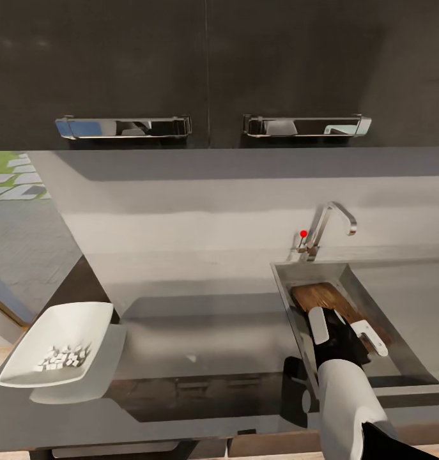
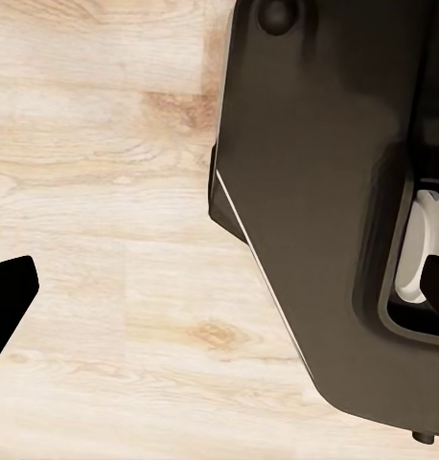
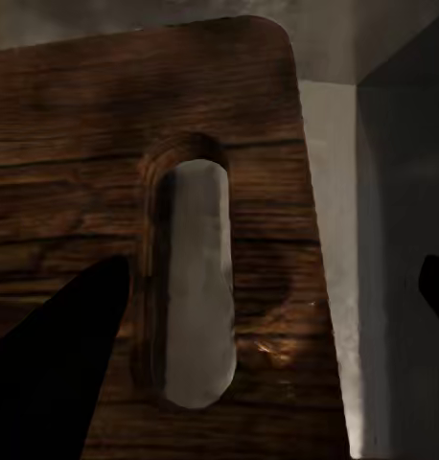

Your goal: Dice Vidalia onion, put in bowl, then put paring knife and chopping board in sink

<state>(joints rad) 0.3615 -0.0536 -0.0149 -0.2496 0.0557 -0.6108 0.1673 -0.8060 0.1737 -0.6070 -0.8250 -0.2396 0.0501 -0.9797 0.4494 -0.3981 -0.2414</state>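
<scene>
The dark brown chopping board (image 1: 321, 295) lies tilted inside the grey steel sink (image 1: 284, 281) at the right of the countertop (image 1: 200, 319). My right gripper (image 1: 344, 329) hovers open over the board's near end, fingers spread wide. In the right wrist view, the board (image 3: 85, 144) with its handle slot lies between the spread fingers of the right gripper (image 3: 263, 326), with a gap at one side. The white bowl (image 1: 72, 319) at the counter's left holds small white diced onion pieces (image 1: 64, 358). The paring knife is hidden. My left gripper (image 2: 224, 292) hangs open over the wooden floor.
A chrome tap (image 1: 331, 223) with a red knob (image 1: 303, 234) stands behind the sink. Dark wall cabinets with chrome handles (image 1: 123, 126) hang above. The robot's dark base (image 2: 325, 192) sits beside the left gripper over the light wood floor (image 2: 104, 144).
</scene>
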